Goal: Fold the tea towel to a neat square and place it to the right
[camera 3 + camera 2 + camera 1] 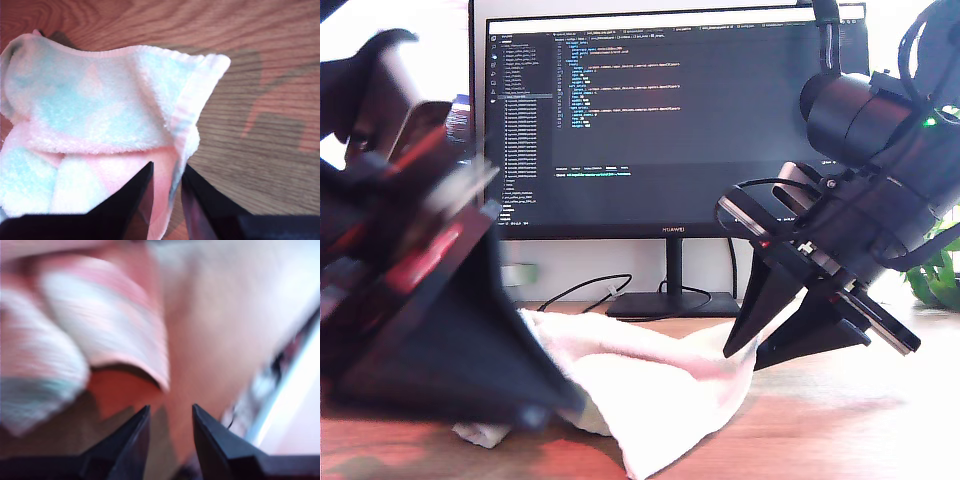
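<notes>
The tea towel [650,390] lies crumpled on the wooden table [840,420], pale pink and white with mint patches. My second gripper [745,350], on the exterior view's right, is shut on the towel's hemmed corner and holds that corner slightly raised. In the second wrist view the hem of the towel [100,100] runs between the nearly closed fingers of the second gripper [167,170]. My first gripper [555,405], blurred on the exterior view's left, sits low at the towel's other end. Its wrist view shows the first gripper [171,410] open, empty, with the towel [115,325] just beyond.
A monitor [660,110] showing code stands behind the towel on a black stand [670,300], with a cable [585,290] beside its base. A green plant [935,275] is at the exterior view's right edge. Bare wood shows on the exterior view's right.
</notes>
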